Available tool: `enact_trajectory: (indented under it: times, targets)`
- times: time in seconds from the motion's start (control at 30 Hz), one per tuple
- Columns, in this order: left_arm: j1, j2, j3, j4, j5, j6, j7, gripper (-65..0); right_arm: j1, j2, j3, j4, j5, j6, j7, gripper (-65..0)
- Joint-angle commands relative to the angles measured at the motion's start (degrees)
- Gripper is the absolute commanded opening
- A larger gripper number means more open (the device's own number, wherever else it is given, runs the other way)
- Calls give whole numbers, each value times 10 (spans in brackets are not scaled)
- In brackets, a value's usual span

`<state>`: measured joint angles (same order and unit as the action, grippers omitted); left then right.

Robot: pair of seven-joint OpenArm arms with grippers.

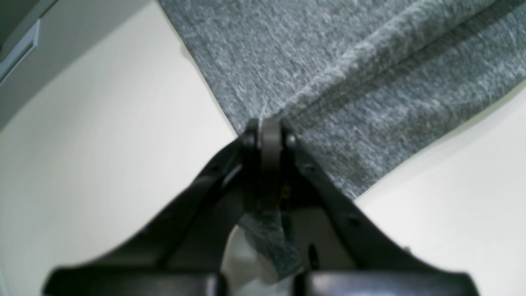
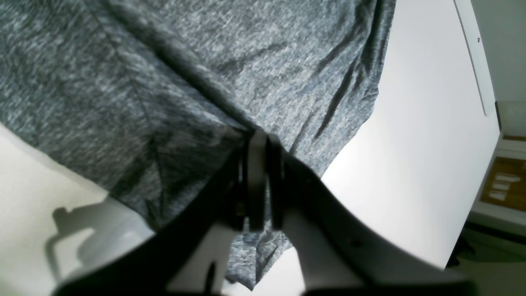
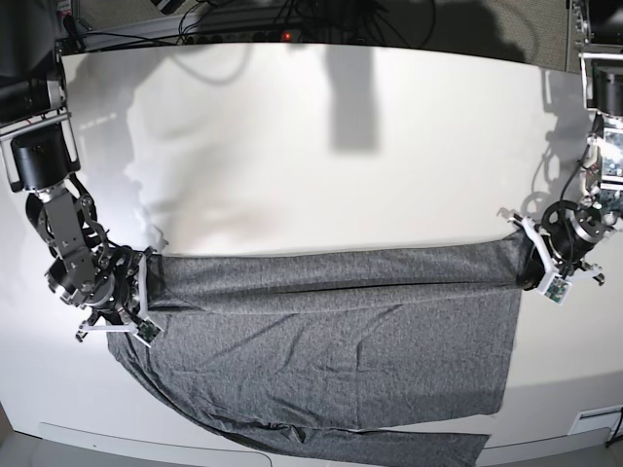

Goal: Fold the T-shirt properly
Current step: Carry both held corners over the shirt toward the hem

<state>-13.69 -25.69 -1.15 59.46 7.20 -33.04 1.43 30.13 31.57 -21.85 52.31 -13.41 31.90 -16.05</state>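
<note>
The T-shirt [image 3: 331, 331] lies spread across the table's [image 3: 321, 146] near half: thin, limp knit that will sag and crease. Left gripper [image 1: 269, 127] and right gripper [image 2: 259, 139] each clamp an opposite folded edge; keep tension even.

No text, label, brand, number or sign can be read in any view. The T-shirt [image 3: 331, 331] is plain mottled grey knit with no print. The white table [image 3: 321, 146] bears no markings. Small pale shapes on a brown panel [image 2: 507, 185] at the right edge of the right wrist view are too blurred to read as anything.
</note>
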Motion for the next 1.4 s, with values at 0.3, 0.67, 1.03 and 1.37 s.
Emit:
enact_trajectory:
  times: [0.3, 0.67, 1.03, 1.37]
  targets:
    - [-27, -10, -5, 9, -8, 9, -7, -447, 22, 5, 5, 7, 2, -128, 2, -425]
    - [-39, -15, -6, 46, -233, 14, 168, -578, 21, 5, 5, 8, 197, -125, -41, -444]
    - [-17, -2, -6, 46, -278, 23, 168, -650, 21, 5, 5, 8, 324, -122, -123, -650]
    - [-22, 49, -6, -69, -246, 69, 66, -650, 11, 3, 5, -69, 315, -122, -87, -650]
